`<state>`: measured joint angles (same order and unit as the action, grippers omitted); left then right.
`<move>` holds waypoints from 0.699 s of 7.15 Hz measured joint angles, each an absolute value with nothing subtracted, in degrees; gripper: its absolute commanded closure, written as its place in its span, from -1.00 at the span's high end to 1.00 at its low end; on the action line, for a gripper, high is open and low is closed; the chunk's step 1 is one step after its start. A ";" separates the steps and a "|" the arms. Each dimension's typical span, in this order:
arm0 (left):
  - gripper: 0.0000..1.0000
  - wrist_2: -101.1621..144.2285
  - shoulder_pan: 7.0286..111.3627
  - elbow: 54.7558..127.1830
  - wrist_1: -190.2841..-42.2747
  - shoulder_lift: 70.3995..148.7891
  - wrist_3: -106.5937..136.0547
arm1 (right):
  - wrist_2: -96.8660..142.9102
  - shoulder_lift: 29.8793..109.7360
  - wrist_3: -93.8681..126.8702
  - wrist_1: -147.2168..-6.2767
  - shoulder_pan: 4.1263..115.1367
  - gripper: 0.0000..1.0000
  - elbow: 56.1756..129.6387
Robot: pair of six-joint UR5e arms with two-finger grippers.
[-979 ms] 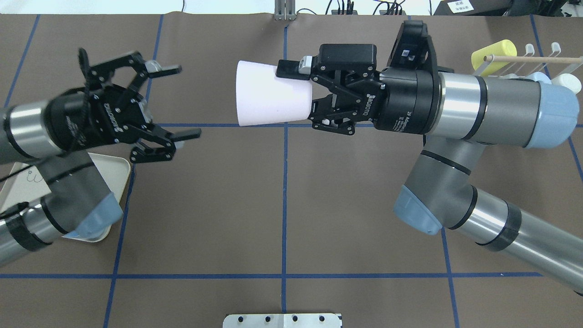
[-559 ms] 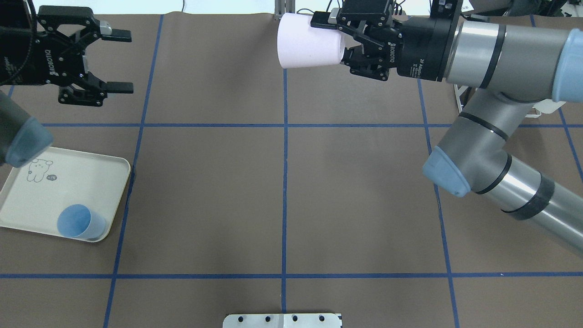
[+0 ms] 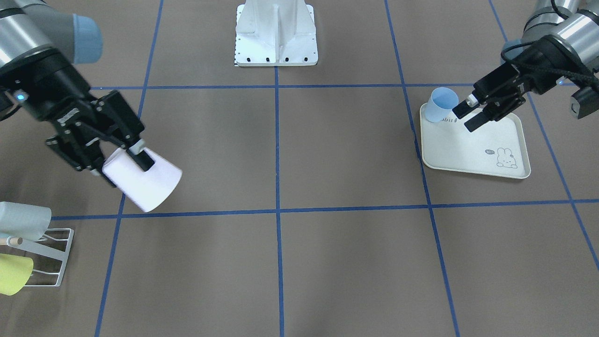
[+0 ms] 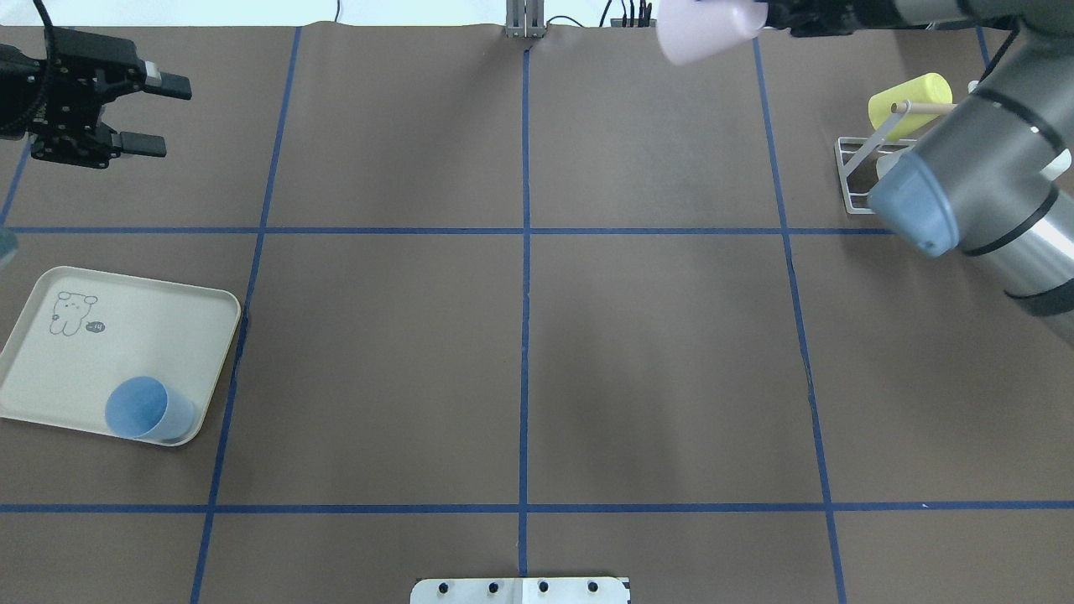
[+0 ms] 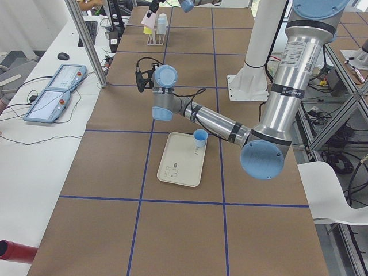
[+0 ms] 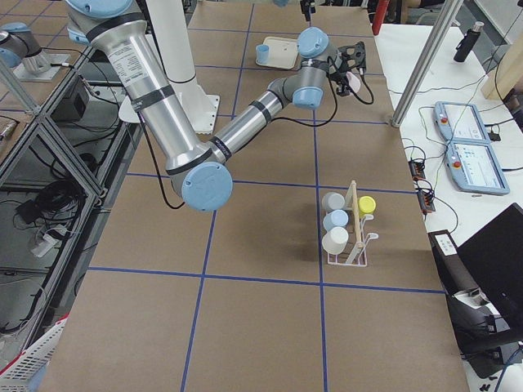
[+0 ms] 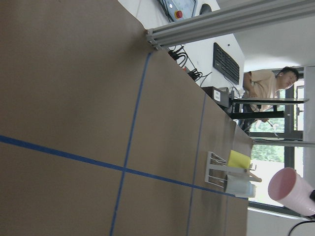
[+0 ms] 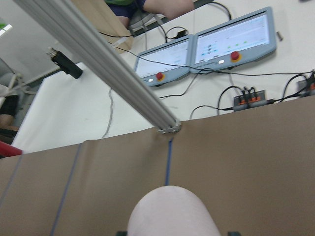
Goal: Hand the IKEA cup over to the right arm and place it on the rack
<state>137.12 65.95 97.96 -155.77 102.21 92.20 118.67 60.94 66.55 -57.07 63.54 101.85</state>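
Note:
The pale pink IKEA cup (image 3: 149,186) lies sideways in the air, held at its base by my right gripper (image 3: 122,167), which is shut on it. In the overhead view the cup (image 4: 709,29) is at the far edge, left of the rack. The white wire rack (image 4: 860,172) stands at the far right with a wooden peg; in the front view it (image 3: 49,255) is lower left, below the cup. My left gripper (image 4: 164,116) is open and empty at the far left; in the front view it (image 3: 464,119) hangs over the tray's corner.
A cream tray (image 4: 126,335) with a rabbit drawing holds a blue cup (image 4: 147,408) at the near left. The rack carries a yellow cup (image 4: 910,96) and a grey one (image 3: 23,220). My right arm's elbow (image 4: 965,193) covers part of the rack.
My right gripper has carried the pink cup from the table's middle toward the far edge and to the right. My left gripper has drawn back to the far left and stays open.

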 measured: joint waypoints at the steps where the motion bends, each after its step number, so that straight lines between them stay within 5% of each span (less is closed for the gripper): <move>1: 1.00 136.97 66.91 98.04 -150.04 100.35 82.69 | 120.06 60.78 54.96 -65.95 67.19 -0.68 101.22; 5: 1.00 132.37 68.66 99.08 -135.11 95.08 59.56 | 124.66 57.44 21.74 -77.38 78.04 -0.69 83.56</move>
